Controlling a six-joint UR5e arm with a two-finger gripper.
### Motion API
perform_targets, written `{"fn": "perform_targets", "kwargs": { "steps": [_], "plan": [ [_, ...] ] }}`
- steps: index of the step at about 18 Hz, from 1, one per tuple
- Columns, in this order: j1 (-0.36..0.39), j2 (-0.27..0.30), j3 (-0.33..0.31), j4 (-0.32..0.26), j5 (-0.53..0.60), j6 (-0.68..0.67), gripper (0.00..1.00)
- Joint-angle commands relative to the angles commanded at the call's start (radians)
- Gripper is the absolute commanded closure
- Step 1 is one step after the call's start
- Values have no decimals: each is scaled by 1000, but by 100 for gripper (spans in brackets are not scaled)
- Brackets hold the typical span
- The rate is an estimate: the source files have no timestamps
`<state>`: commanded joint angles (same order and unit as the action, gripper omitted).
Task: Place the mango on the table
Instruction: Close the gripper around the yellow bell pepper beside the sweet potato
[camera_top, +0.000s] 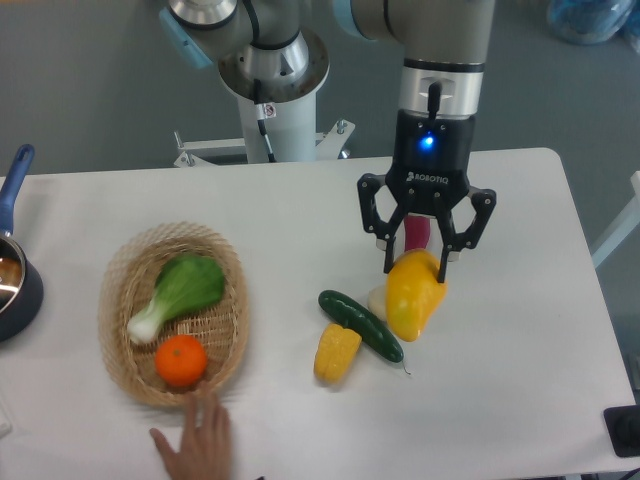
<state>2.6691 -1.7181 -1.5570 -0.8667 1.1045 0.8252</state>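
Observation:
The mango, glossy yellow-orange, is held over the middle right of the white table, tapered end toward the front. My gripper hangs tilted over it. The fingers are spread wide and flank the mango's upper end, both seeming to touch its sides. The mango's lower end is in the air, well above the tabletop.
A dark green cucumber and a yellow corn piece lie left of the mango. A white item and a pink one sit by the gripper. A wicker basket holds a bok choy and an orange. A human hand rests at the front edge. A pot stands far left.

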Motion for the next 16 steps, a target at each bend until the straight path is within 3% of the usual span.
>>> {"fn": "perform_targets", "kwargs": {
  "steps": [9,16],
  "plan": [
    [3,-3,-5,2,6,32,56],
    [22,-38,-57,12,15,221,56]
  ]
}}
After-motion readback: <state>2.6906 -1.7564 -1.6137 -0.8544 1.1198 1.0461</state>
